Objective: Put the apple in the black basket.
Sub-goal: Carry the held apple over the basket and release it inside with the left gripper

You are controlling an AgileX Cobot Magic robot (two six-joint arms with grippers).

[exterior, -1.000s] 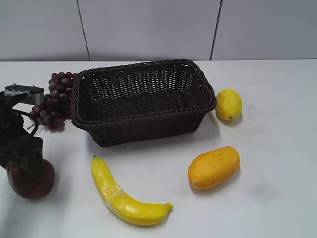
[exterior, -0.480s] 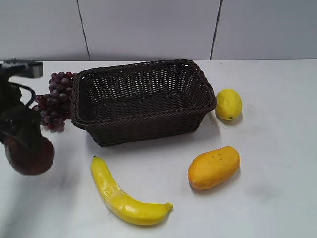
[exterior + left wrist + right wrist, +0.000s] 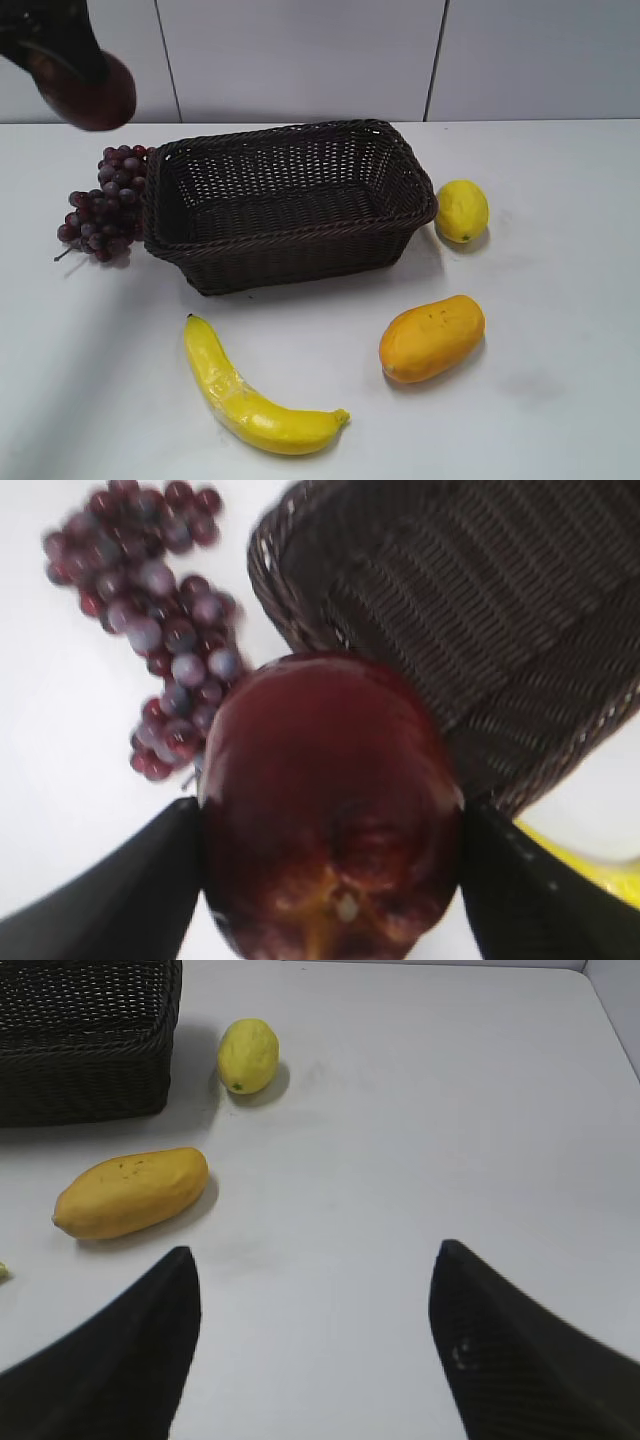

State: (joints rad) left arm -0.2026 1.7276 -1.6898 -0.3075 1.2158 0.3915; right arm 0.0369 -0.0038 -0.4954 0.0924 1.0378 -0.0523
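My left gripper (image 3: 62,45) is shut on the dark maroon apple (image 3: 95,92) and holds it high at the top left of the exterior view, left of and above the black basket (image 3: 290,235). In the left wrist view the apple (image 3: 330,810) fills the space between the two black fingers (image 3: 330,825), with the basket's braided rim (image 3: 300,620) above and to the right. My right gripper (image 3: 315,1260) is open and empty over bare white table; it does not show in the exterior view.
A purple grape bunch (image 3: 105,205) lies against the basket's left side. A banana (image 3: 250,400) lies in front of the basket, a mango (image 3: 432,337) front right, a lemon (image 3: 462,210) right of the basket. A tiled wall stands behind.
My left gripper has lifted the apple off the table at the front left and carried it up and back, to high above the grapes. The other fruit has not moved.
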